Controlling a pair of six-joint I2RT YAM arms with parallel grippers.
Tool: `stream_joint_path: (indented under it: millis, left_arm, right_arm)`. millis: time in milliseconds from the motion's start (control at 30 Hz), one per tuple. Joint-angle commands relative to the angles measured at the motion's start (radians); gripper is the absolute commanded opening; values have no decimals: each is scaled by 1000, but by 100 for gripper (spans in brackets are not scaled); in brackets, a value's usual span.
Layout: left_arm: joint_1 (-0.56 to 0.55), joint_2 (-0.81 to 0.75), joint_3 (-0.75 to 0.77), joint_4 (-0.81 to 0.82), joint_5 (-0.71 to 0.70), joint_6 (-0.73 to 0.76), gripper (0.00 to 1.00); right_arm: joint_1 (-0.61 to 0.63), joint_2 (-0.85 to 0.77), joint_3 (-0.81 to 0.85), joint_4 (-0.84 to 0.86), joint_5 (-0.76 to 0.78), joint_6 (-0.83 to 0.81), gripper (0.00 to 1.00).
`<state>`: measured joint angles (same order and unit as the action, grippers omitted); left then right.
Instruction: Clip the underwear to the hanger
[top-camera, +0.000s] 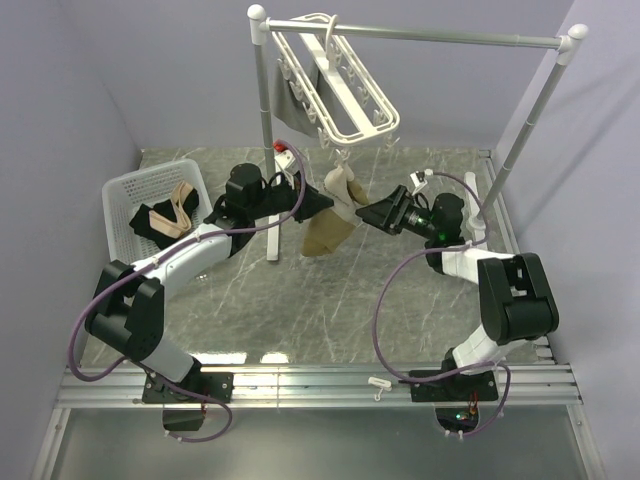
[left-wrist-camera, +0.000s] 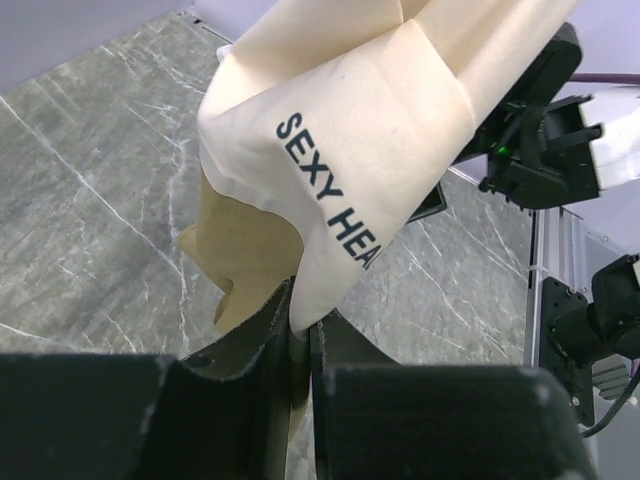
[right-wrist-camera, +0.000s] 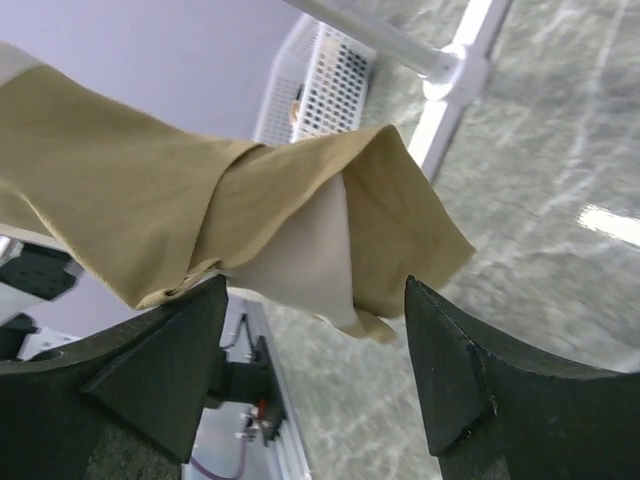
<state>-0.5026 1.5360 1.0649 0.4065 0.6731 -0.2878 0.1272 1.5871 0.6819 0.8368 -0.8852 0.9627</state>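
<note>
Left pincer (left-wrist-camera: 303, 338) pinches 1 underwear (left-wrist-camera: 330, 130); right pincer (right-wrist-camera: 315, 288) agape.

2 black-and-white arms (top-camera: 188, 251) trailing purple cables (top-camera: 376, 325).

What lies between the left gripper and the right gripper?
The underwear, and nothing else; the top view shows it hanging between them. The left gripper is shut on its edge, and the right gripper is open beside it.

Print on underwear (left-wrist-camera: 245, 245): "SEXY HEA"
Lettering: dark block capitals, running diagonally along pale waistband (left-wrist-camera: 380, 110)
Completeness: cut off after "HEA" at the fabric edge
Other views (top external, right wrist): nothing legible
</note>
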Motion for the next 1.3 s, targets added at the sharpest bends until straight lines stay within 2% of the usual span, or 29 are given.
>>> stream_joint_path:
  millis: [0, 100, 200, 233, 300, 400, 433, 467, 533, 567, 667, 767, 900, 1033, 1200, 1267]
  left_arm:
    - [1, -39, 23, 37, 33, -16, 15]
    - [3, -39, 29, 23, 33, -8, 15]
    - [4, -39, 33, 17, 34, -5, 15]
    - [4, -37, 35, 17, 34, -8, 15]
    - [3, -39, 35, 12, 36, -4, 15]
    - [3, -43, 30, 5, 28, -1, 16]
    - [3, -45, 29, 2, 26, -1, 16]
    - [4, -50, 27, -3, 22, 1, 19]
    - [3, -57, 26, -24, -1, -2, 27]
    - [6, -60, 24, -35, -7, -1, 35]
    - [12, -92, 1, -49, -18, -14, 41]
    - [15, -134, -32, -74, -38, -36, 55]
    - [15, -218, -104, -133, -64, -60, 58]
    - [3, -306, -164, -178, -72, -108, 57]
    - [-66, -366, -221, -206, -122, -169, 55]
    - [-86, -367, -232, -198, -132, -194, 57]
  right_arm:
    - [15, 42, 39, 163, -23, 123, 78]
    - [25, 68, 47, 220, -32, 163, 75]
    - [32, 79, 42, 268, -43, 197, 59]
    - [31, 77, 39, 289, -44, 217, 51]
    - [31, 70, 30, 314, -54, 232, 43]
    - [20, 30, 15, 328, -63, 235, 21]
    - [17, 16, 8, 324, -64, 232, 5]
    - [6, -21, -7, 317, -66, 228, 0]
    - [-7, -93, -21, 262, -78, 199, 0]
    - [-9, -120, -37, 236, -83, 183, 0]
    - [-15, -260, -79, 90, -87, 87, 0]
    - [-17, -404, -125, -59, -89, -13, 0]
    - [-18, -576, -166, -230, -75, -135, 0]
    - [-21, -749, -173, -413, -31, -231, 0]
    - [-21, -881, -134, -556, 6, -340, 0]
    - [-20, -914, -114, -608, 5, -376, 0]
